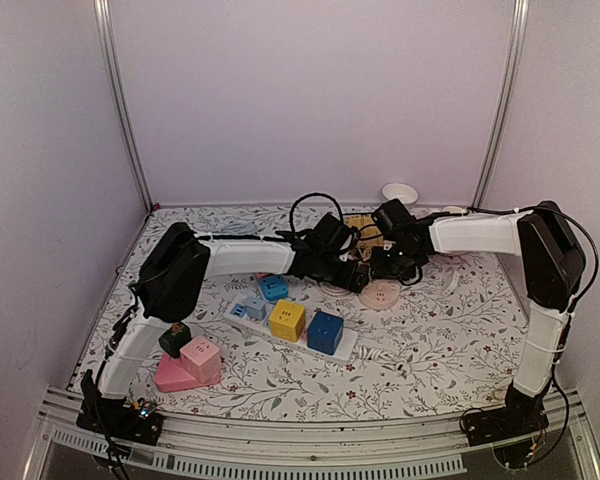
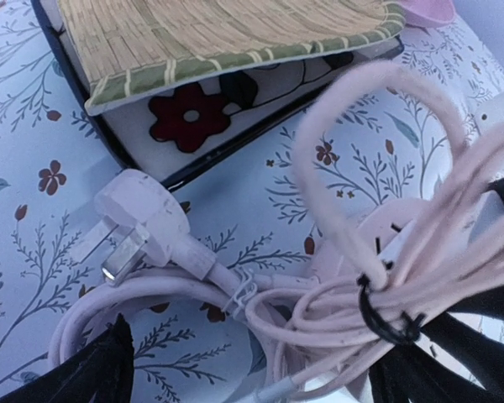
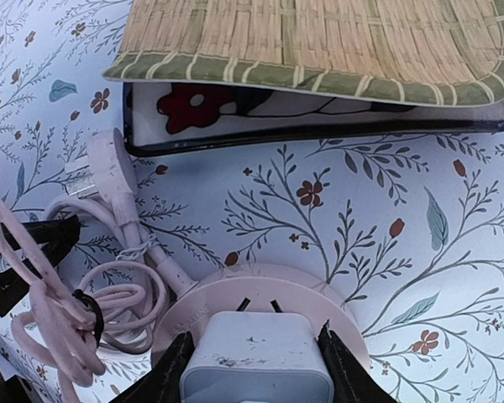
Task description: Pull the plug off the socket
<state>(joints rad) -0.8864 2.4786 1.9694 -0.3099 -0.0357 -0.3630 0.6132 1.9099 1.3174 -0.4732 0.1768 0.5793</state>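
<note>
Pinching the white adapter plug (image 3: 256, 340) from both sides with the right gripper (image 3: 254, 378), one dark finger pressed to each flank. Pulled off, held just above the round pink socket (image 3: 307, 295), at the far middle of the floral table (image 1: 430, 340), just near of the woven mat (image 3: 319, 34) and the black-rimmed flowered dish (image 3: 185, 105) under it. From the left, reaching in with the left gripper (image 2: 248, 361), fingers (image 2: 92, 374) spread wide, straddling the bundled pink cord (image 2: 319, 294) cinched by a black tie (image 2: 382, 323). Left of that bundle, lying flat on the table, a white pinned plug (image 2: 143, 222) at the cord's end, prongs bare, close to the dish's rim. Nearer and further left in the top view, a white power strip (image 1: 348, 345) carrying a yellow cube (image 1: 287, 320) and a blue cube (image 1: 325, 332). At the near left, a pink block (image 1: 192, 368) with a dark green piece (image 1: 174, 340) on top. Against the far edge, a white bowl (image 1: 400, 192).
</note>
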